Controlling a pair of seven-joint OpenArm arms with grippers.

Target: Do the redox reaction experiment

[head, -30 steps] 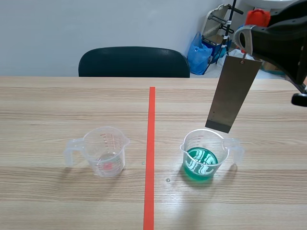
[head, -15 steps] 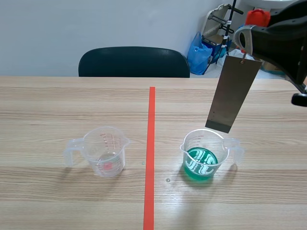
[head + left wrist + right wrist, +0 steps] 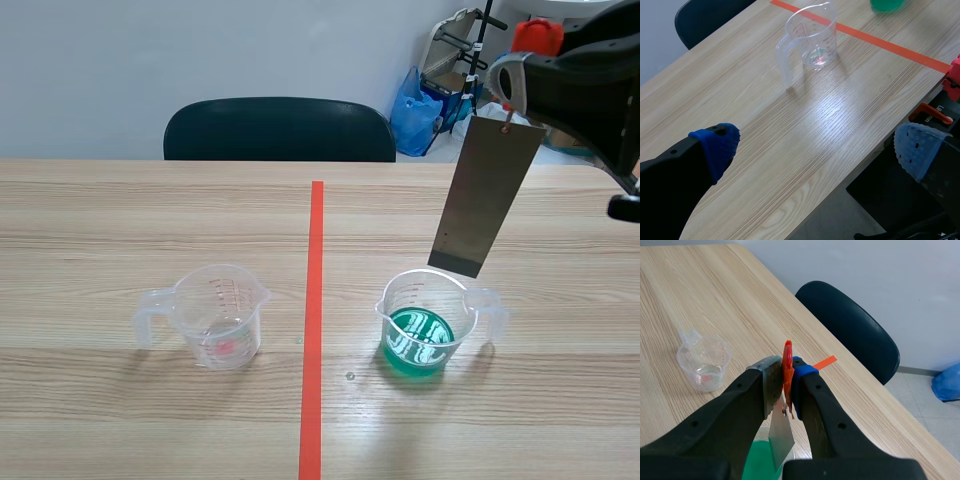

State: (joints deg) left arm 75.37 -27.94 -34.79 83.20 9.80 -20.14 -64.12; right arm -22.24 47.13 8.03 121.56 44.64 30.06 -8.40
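Now | right gripper (image 3: 785,371) pinches the grey metal plate (image 3: 485,195), upper right | plate hangs tilted just over the green cup (image 3: 425,325), lower right | left gripper (image 3: 816,146) is wide apart | risk: plate bumps rim, cup spills.

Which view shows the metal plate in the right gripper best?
The scene view: the whole metal plate hangs from the right gripper above the cup of green liquid. The right wrist view shows only a foreshortened sliver; the left wrist view none.
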